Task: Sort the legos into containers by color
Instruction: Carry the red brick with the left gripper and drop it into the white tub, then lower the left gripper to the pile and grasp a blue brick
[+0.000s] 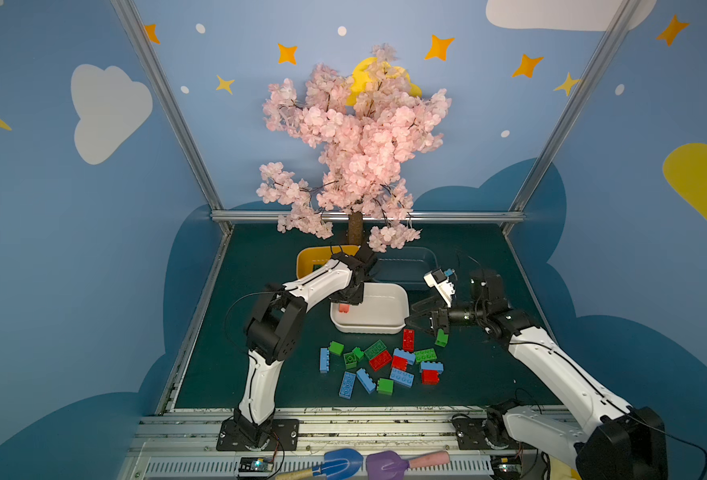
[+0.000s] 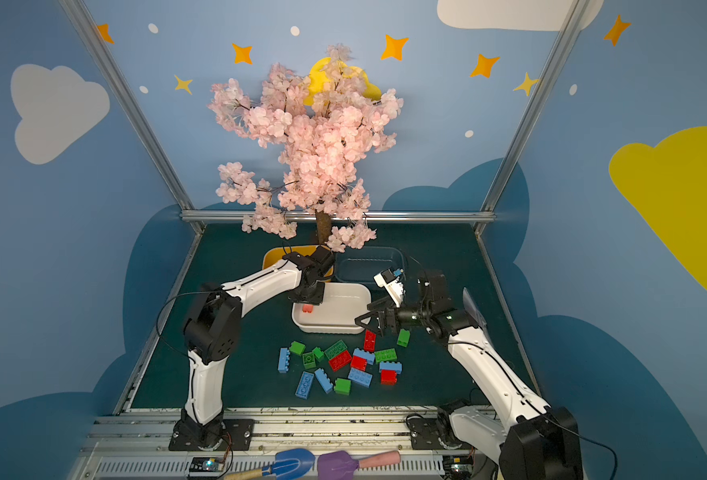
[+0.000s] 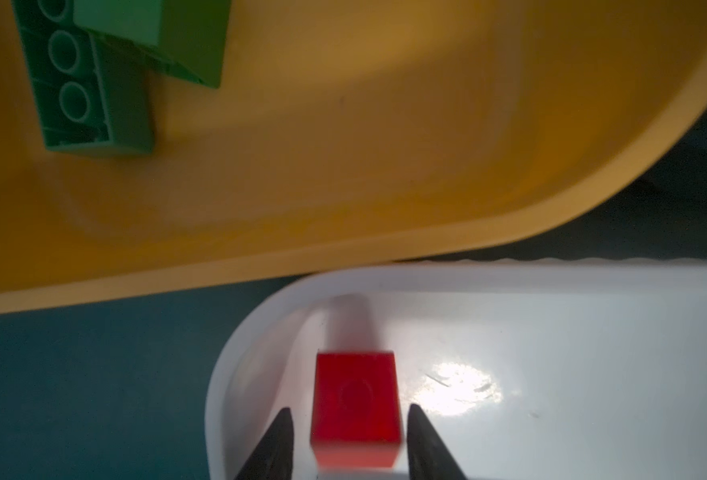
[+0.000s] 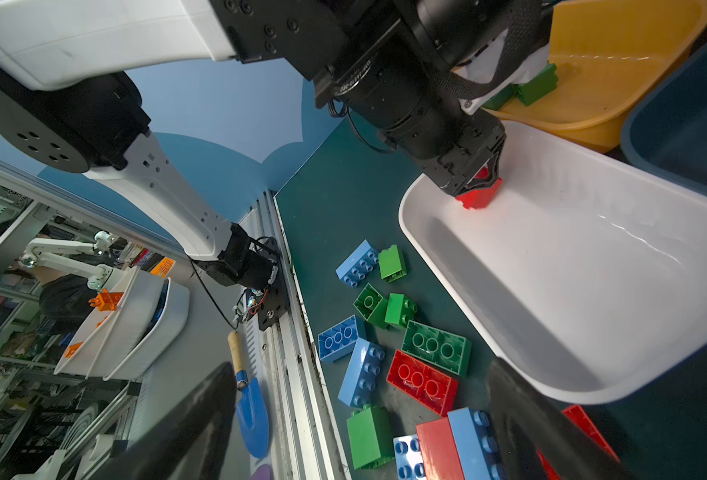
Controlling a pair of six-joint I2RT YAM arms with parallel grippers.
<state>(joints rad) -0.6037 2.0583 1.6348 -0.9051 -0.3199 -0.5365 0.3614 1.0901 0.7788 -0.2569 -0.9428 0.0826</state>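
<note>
The yellow tub [image 1: 308,257] [image 2: 272,259] at the desk's far edge is mostly buried behind the left arm [image 1: 318,286] and blossom tree [image 1: 356,137] in both top views, but the wrist views show green bricks inside. The slate blue tub [image 1: 410,270] loses a corner to blossoms too. Left wrist view chops off the green bricks [image 3: 94,91] and smears the red brick [image 3: 356,395]. Over in the right wrist view, the right claw [image 4: 362,370] shows its fingers [image 4: 185,428] only as dark blurs, clipped.

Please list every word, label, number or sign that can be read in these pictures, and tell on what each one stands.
Nothing can be read with certainty.
White print on the black motor of the left arm: upside down, too small to read.
Orange sign in the background: too blurred to read.
Nothing else shows text.
</note>
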